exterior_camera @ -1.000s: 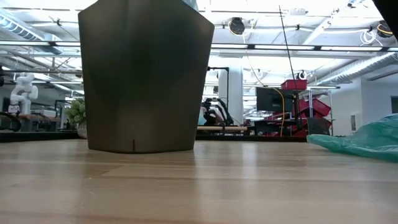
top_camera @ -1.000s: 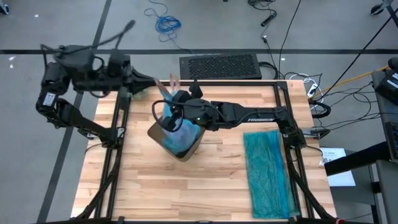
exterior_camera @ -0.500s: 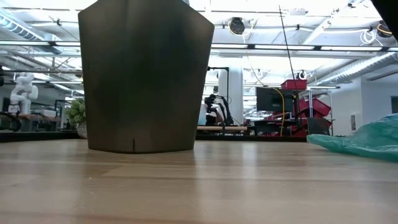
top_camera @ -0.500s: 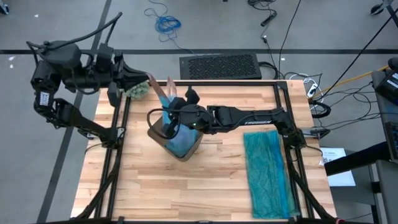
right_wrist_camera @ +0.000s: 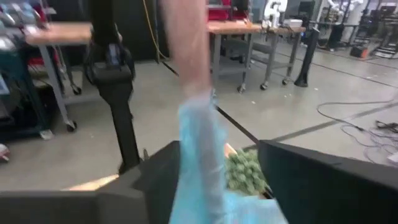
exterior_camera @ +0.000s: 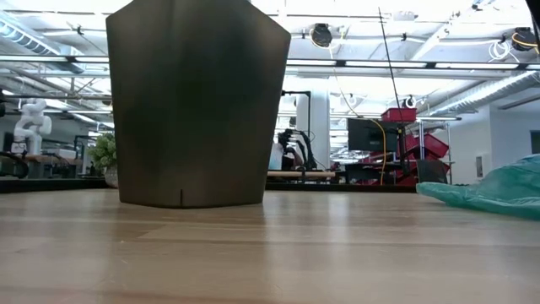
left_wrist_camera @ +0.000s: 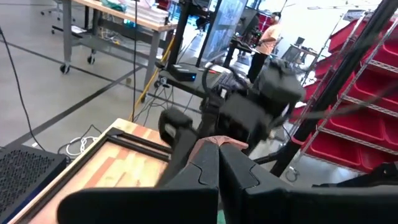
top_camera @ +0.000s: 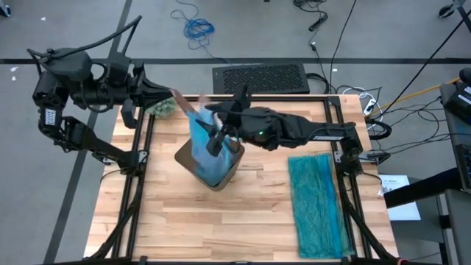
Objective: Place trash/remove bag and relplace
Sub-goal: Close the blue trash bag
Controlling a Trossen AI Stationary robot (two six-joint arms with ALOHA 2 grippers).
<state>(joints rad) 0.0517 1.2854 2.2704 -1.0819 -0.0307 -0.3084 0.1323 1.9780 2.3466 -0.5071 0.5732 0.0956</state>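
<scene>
Moved: my right hand (top_camera: 215,126) has risen from the bin (top_camera: 208,163), fingers opening around the bag (top_camera: 204,143), liner half out; left hand (top_camera: 171,98) closed, empty, table's corner

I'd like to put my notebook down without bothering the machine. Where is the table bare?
The near strip of the table, between the bin and the teal bag, is bare. The far side is crowded: both claws work around the blue bag.

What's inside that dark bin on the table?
The dark bin holds the light blue bag, with the right gripper opening around it above the rim. Whether any trash lies inside cannot be seen; the bag and arm cover the opening.
</scene>
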